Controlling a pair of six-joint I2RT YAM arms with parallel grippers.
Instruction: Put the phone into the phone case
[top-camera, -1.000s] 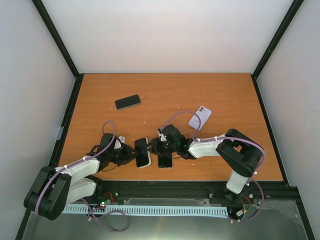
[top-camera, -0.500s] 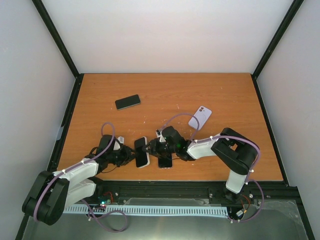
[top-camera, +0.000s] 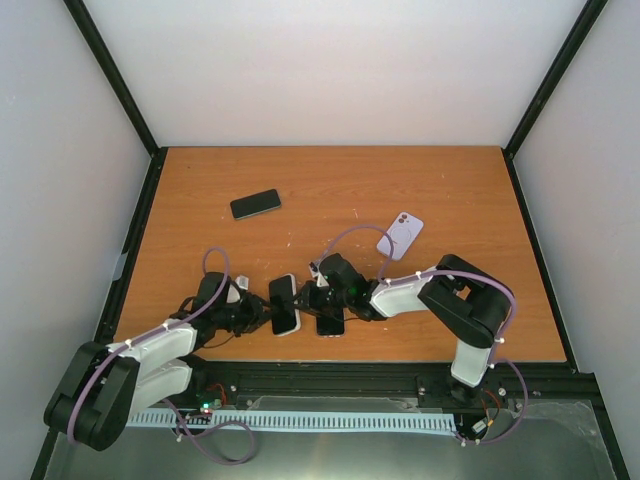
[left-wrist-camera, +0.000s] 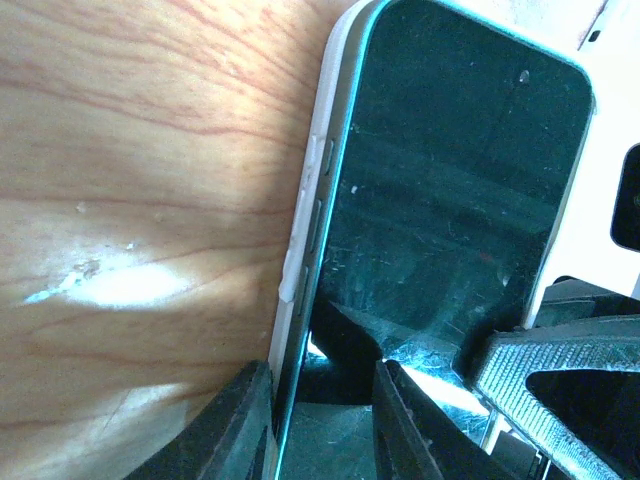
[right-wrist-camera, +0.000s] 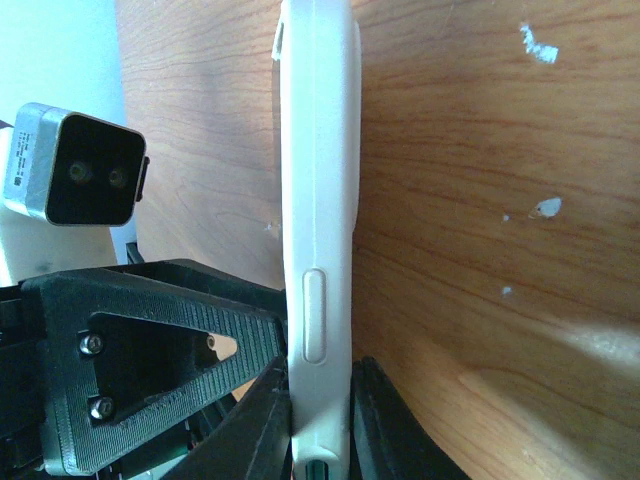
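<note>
Jaws of the left gripper (left-wrist-camera: 320, 385) are part open at a long edge of the dark-screened, teal-rimmed phone (left-wrist-camera: 450, 200) — lower centre of the top view. Those of the right gripper (right-wrist-camera: 320, 400) are clamped across its white plastic case (right-wrist-camera: 318, 200).

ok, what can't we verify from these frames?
Left wrist: the near end of the phone is cut off by the frame edge and the left tool, so seating in the white case is unclear.
Right wrist: the case shows edge-on in the right tool; phone side hidden.
Top external: both tools cover the contact; too small.
</note>
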